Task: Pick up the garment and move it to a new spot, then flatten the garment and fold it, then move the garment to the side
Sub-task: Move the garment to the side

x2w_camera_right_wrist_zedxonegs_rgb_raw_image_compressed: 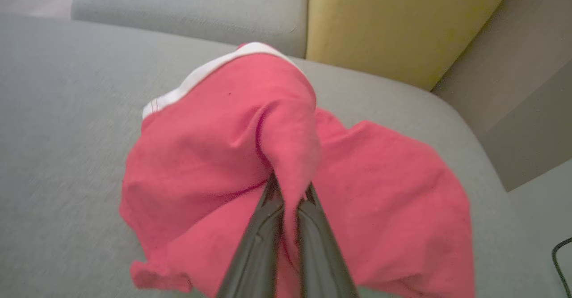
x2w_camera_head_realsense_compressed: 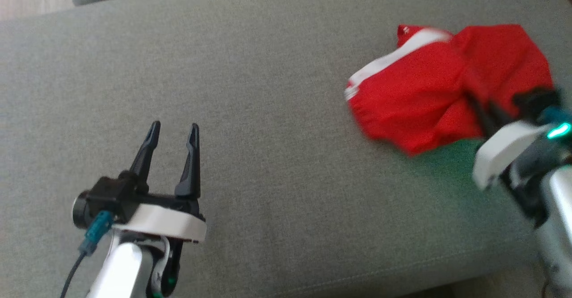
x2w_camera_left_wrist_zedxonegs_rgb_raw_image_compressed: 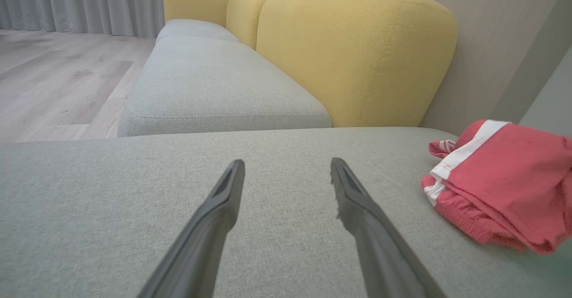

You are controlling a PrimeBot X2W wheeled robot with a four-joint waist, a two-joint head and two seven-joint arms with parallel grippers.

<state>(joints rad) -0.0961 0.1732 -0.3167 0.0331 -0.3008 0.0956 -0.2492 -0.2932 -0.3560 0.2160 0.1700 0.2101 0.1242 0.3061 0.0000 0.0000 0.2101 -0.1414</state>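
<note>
- A grey sofa seat (x2w_camera_head_realsense_compressed: 268, 88) is stretching across the foreground, with a yellow backrest (x2w_camera_left_wrist_zedxonegs_rgb_raw_image_compressed: 348, 56) and a wooden floor (x2w_camera_left_wrist_zedxonegs_rgb_raw_image_compressed: 58, 74) lying beyond it.
- The red garment (x2w_camera_head_realsense_compressed: 424, 92), trimmed with white stripes, is lying crumpled on the right side of the seat.
- The right pincer (x2w_camera_right_wrist_zedxonegs_rgb_raw_image_compressed: 290, 188) is clamping a raised fold of the garment between closed fingers.
- The left pincer (x2w_camera_head_realsense_compressed: 174, 128) is hovering over the seat, well apart from the garment, with its fingers spread wide and gripping nothing.
</note>
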